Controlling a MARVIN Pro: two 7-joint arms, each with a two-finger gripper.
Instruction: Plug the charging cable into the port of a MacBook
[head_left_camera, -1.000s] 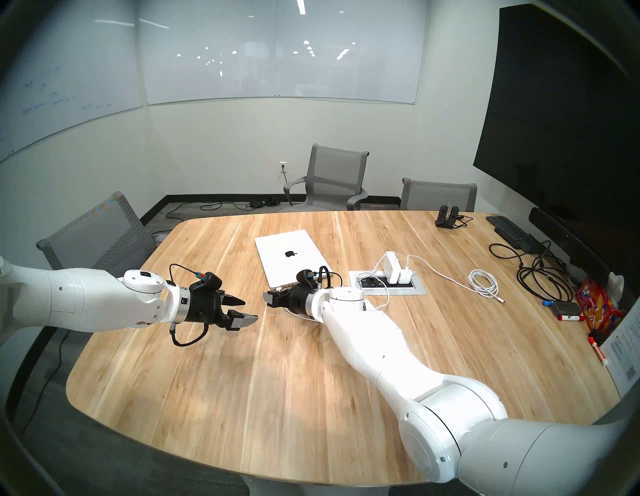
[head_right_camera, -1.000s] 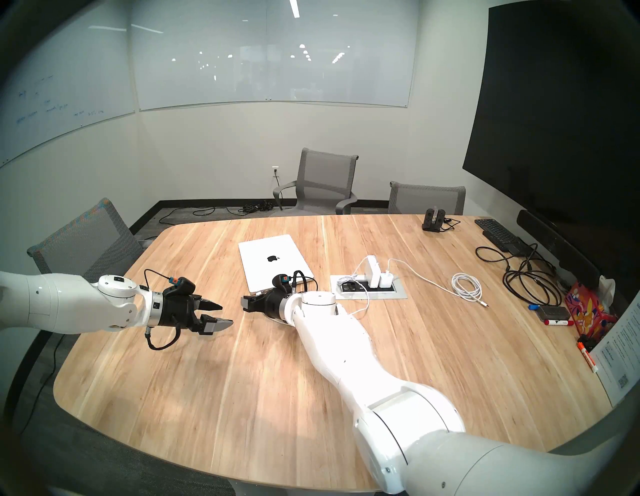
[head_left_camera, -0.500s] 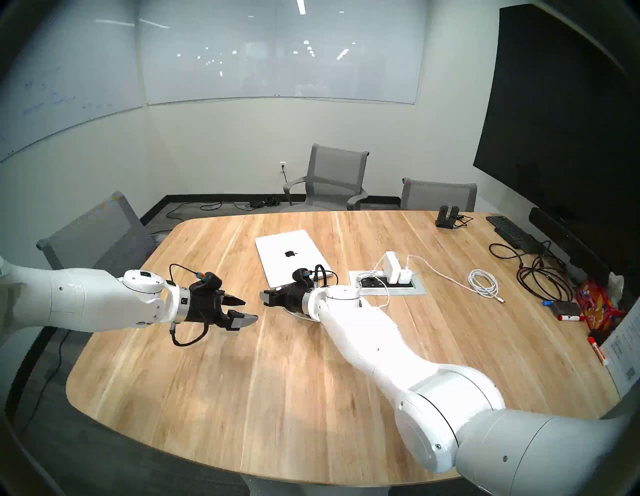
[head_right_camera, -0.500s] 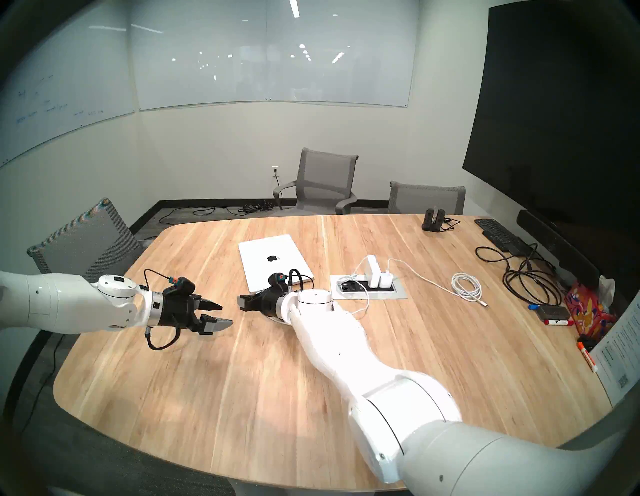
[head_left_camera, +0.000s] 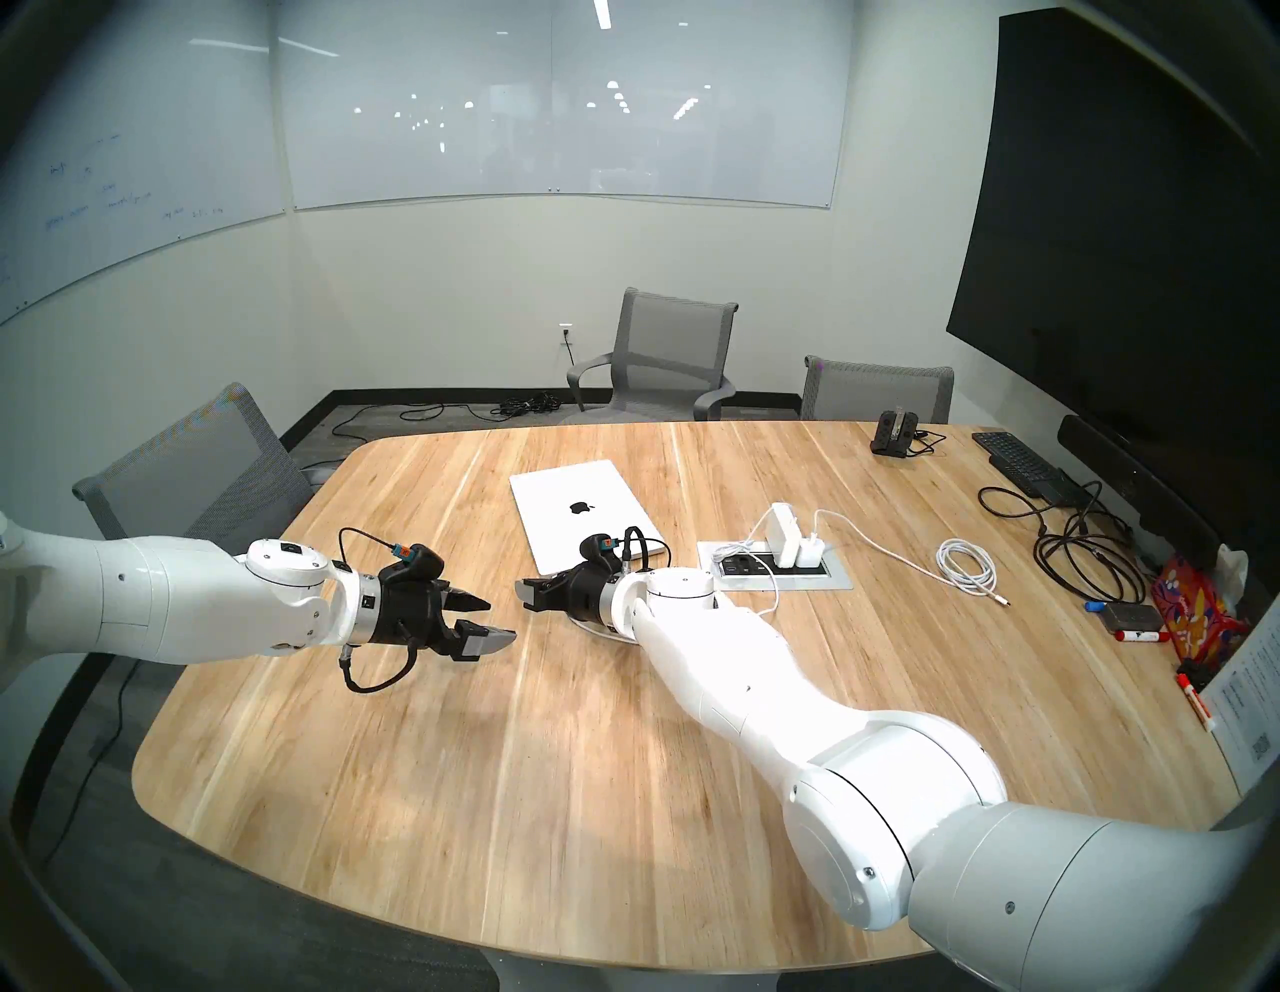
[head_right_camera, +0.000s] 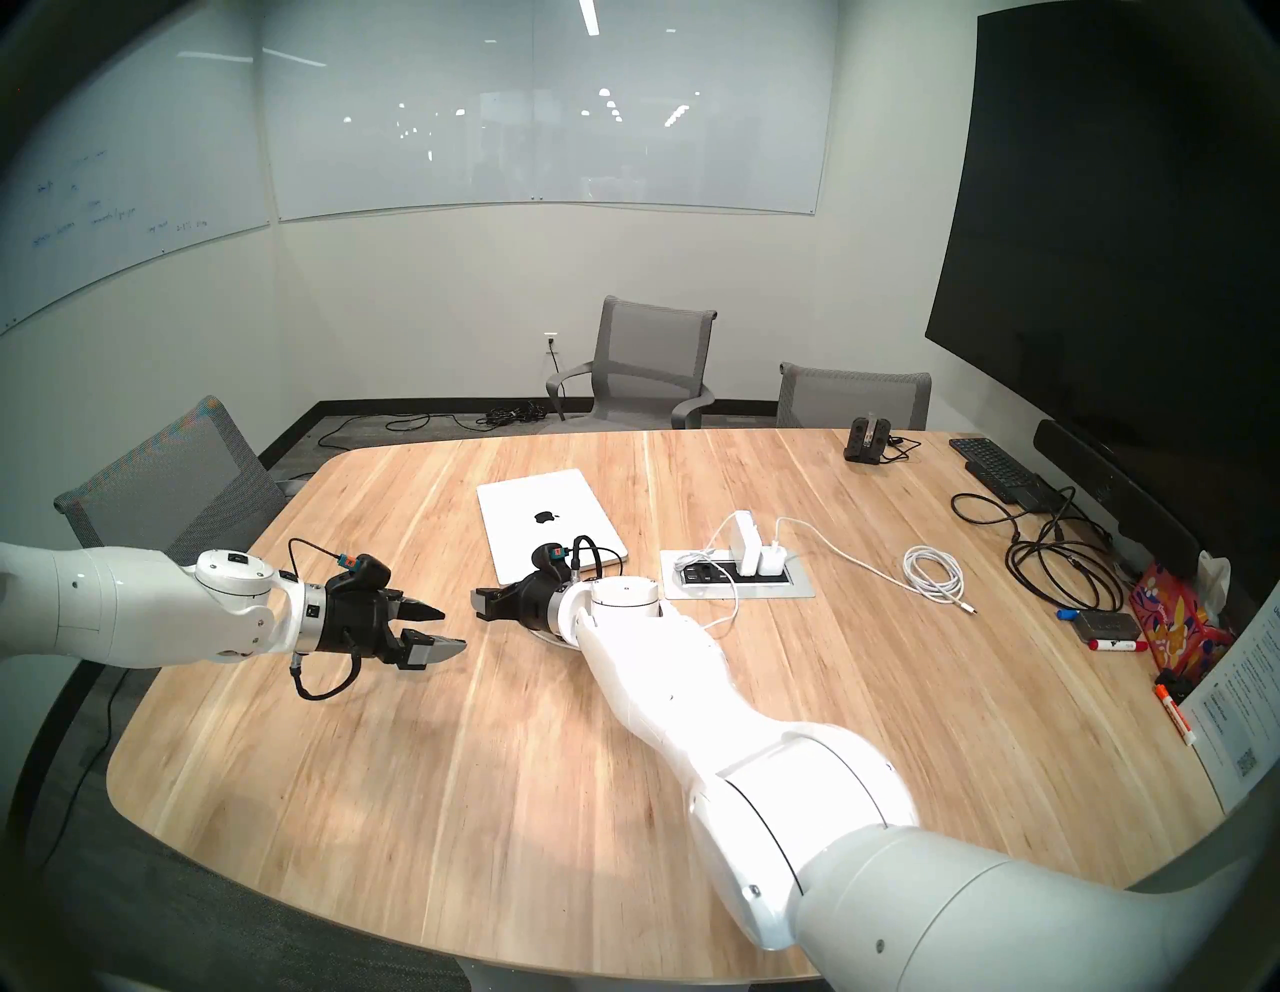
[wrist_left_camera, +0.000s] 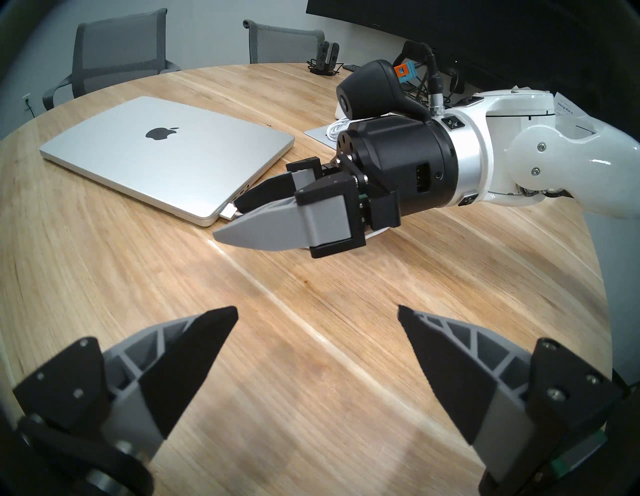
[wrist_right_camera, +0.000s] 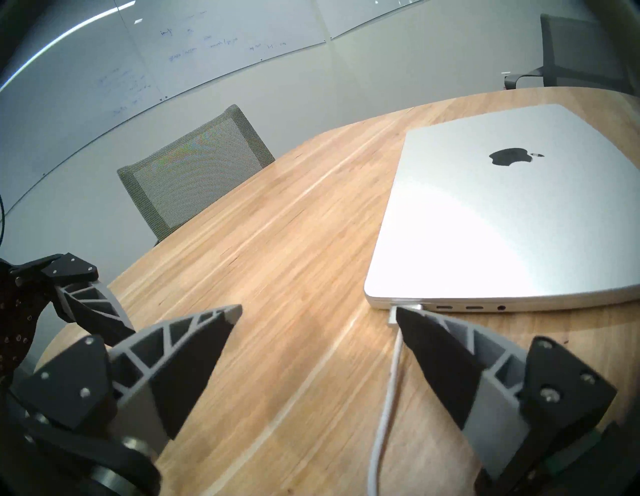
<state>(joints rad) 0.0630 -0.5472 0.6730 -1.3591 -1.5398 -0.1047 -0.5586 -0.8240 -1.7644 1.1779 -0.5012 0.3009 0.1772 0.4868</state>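
cable sits at the laptop's corner, both hands wide and empty

the macbook (wrist_right_camera: 512, 221) lies flat and closed on the wooden table (head_left_camera: 485, 796), with its black apple mark facing up. the charging cable (wrist_right_camera: 388, 391) is a thin white cord lying on the wood. its small white and silver end (wrist_right_camera: 403, 309) is right against the thin side of the laptop, at the last slot in the row, next to the near corner. that slot is the port (wrist_right_camera: 408, 306), and the plug covers it. i cannot tell if the plug is pushed all the way in.

the right gripper (wrist_right_camera: 318, 320) is spread wide and holds nothing. it is low over the table, just beside that corner. one of its fingers (wrist_right_camera: 436, 356) is right over the cord, close to the plug, and i cannot tell if it touches it.

the left gripper (wrist_left_camera: 317, 313) is spread wide too, and it is empty. it hangs above bare wood, apart from the laptop, pointing toward the right gripper.

farther right on the table, white chargers (head_left_camera: 789, 537) stand in a power box (head_left_camera: 776, 573). a looped white cord (head_left_camera: 966, 567) lies beyond that.
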